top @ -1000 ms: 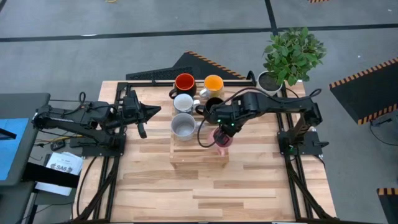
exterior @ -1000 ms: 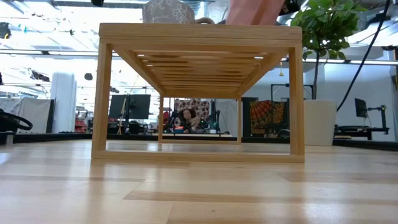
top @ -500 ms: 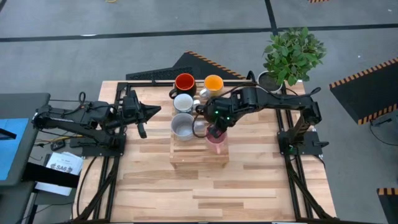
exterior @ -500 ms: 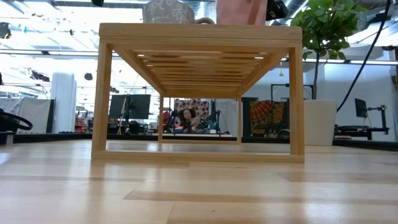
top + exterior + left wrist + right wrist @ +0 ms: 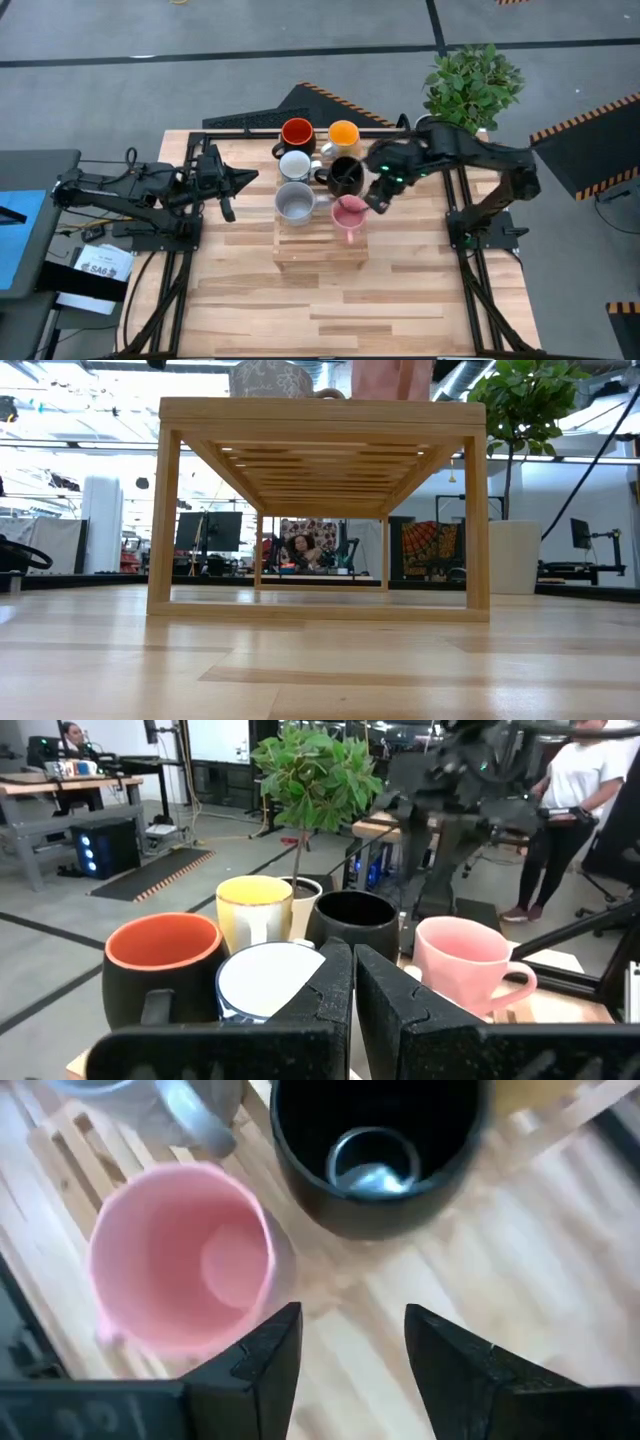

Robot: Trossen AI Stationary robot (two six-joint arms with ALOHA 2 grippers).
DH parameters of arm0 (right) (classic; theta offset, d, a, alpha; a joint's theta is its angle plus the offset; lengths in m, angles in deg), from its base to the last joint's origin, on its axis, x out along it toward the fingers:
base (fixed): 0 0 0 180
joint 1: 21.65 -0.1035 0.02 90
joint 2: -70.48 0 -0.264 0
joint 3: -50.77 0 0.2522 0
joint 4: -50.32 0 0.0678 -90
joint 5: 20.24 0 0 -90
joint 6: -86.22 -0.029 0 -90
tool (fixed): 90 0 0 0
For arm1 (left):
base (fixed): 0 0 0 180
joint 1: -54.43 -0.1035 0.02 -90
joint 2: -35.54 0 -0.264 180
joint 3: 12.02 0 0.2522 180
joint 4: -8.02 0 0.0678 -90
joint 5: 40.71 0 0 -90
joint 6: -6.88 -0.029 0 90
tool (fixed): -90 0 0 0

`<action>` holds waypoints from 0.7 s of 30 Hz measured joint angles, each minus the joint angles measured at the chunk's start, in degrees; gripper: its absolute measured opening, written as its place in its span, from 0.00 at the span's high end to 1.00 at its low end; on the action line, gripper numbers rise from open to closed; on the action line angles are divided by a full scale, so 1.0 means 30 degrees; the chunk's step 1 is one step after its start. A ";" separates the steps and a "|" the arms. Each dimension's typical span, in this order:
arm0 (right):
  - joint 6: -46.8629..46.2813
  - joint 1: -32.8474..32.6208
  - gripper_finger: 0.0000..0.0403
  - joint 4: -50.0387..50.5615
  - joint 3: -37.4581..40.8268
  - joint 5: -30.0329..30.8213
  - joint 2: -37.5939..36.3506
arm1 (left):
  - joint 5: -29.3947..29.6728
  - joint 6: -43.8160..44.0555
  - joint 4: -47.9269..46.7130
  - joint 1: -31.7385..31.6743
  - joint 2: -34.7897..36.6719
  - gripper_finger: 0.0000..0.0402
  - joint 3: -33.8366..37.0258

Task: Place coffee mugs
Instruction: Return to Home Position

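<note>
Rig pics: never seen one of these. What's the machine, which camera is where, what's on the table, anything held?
Two dark robot arms, each with a two-finger gripper, at a wooden table. One camera looks straight down, one sits at table-top height, one rides each wrist. A wooden shelf carries six: red-orange mug, yellow-orange mug, white mug, black mug, grey mug, pink mug. A potted plant stands near the right arm. Nothing is held: the left gripper is shut, beside the shelf; the right gripper hovers open by the pink mug.
</note>
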 joint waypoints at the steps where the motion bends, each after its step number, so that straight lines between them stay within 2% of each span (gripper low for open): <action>1: 0.0301 -0.0227 0.50 0.0150 0.0005 0.0448 -0.0279 | -0.0017 0.0007 0.0008 0.0000 -0.0007 1.00 0.0000; 6: 0.0558 -0.1580 0.55 -0.0121 0.0769 0.2371 -0.2326 | -0.0196 0.0008 0.0351 0.0007 -0.0015 1.00 0.0000; 10: 0.0357 -0.2791 0.64 -0.1225 0.3240 0.3914 -0.4602 | -0.0354 0.0154 0.0620 -0.0003 -0.0036 1.00 0.0000; 13: -0.0175 -0.3430 0.73 -0.3370 0.6165 0.4509 -0.6758 | -0.0819 0.0230 0.1162 -0.0007 -0.0029 1.00 0.0000; 18: -0.0004 -0.3717 0.92 -0.8986 1.0700 0.4541 -0.9929 | -0.1552 0.0186 0.1632 0.0000 -0.0036 1.00 0.0000; 21: 0.0521 -0.3502 0.96 -1.2154 1.2536 0.4509 -1.1180 | -0.1543 0.0029 0.1654 -0.0004 -0.0036 1.00 0.0000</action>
